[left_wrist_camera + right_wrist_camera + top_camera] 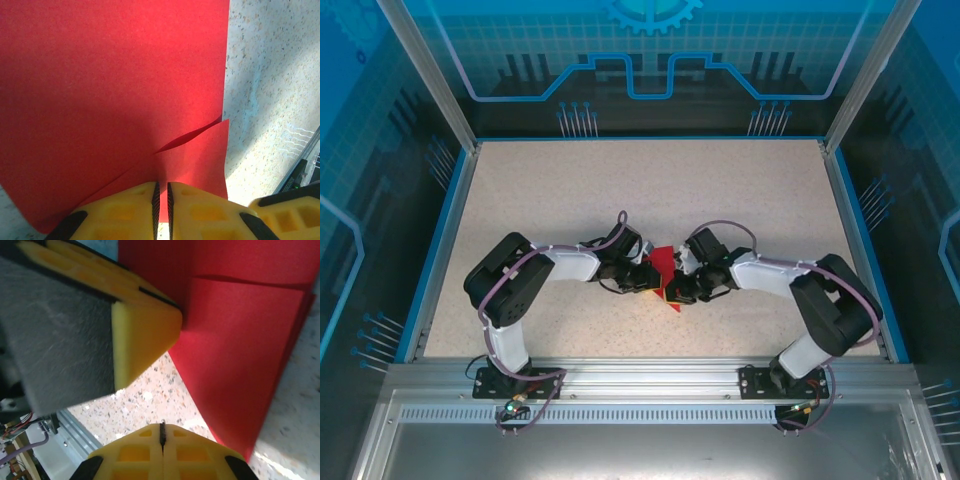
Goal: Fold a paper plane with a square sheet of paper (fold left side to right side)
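Red paper, the square sheet of paper (663,264), sits near the middle of the speckled table (570,190), between the two grippers that meet there. In the left wrist view the left gripper (162,200) is slightly open on the sheet's near edge, a sliver of red showing through the thin gap between its yellow fingers (125,210). A folded flap overlaps the main face there, one edge lifted slightly. The right gripper (162,432) is clenched with nothing between its fingers, over bare table just beside a pointed corner of the sheet.
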Tool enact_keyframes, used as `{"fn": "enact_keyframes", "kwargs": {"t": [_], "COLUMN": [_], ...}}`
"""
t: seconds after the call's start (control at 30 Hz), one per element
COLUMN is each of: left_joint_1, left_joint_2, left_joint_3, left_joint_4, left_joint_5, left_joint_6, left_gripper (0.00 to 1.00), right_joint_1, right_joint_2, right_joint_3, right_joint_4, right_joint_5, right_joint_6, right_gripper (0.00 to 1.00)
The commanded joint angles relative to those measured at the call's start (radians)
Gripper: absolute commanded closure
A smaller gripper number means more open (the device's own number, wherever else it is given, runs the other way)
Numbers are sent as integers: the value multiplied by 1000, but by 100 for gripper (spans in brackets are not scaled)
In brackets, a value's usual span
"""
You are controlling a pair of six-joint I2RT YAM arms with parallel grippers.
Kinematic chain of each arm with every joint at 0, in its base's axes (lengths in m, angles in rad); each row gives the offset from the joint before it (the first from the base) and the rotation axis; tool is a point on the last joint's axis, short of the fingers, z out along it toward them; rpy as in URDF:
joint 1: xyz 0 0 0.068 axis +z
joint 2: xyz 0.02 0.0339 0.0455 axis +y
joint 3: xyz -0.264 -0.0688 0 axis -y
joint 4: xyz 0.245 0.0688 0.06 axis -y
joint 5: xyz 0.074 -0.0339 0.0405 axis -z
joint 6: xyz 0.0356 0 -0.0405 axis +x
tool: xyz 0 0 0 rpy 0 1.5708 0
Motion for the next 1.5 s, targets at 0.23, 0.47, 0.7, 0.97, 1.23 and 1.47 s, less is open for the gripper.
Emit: {"fn": "enact_keyframes", "kwargs": {"t": [0.23, 0.47, 0.7, 0.97, 1.23, 1.47], "left_joint_1": [-4, -5, -5, -4, -5, -5], "left_joint_2": [20, 20, 22, 25, 25, 26], "left_joint_3": [-26, -25, -22, -19, -16, -13], "left_joint_4": [-90, -89, -90, -94, -100, -99], "left_joint_5": [-48, -49, -50, -54, -55, -54], "left_joint_6": [25, 26, 29, 31, 33, 29], "left_gripper": [84, 84, 84, 84, 84, 84], "right_joint_1": [38, 38, 36, 29, -11, -31], "right_joint_2": [92, 79, 30, -37, -125, -197], "right_joint_3": [37, 3, -61, -157, -260, -230], "right_joint_4": [36, 14, 2, -18, -40, -119], "right_joint_5": [70, 118, 129, 137, 148, 108], "right_joint_6": [74, 92, 102, 100, 94, -8], "right_gripper": [99, 100, 100, 100, 100, 100]}}
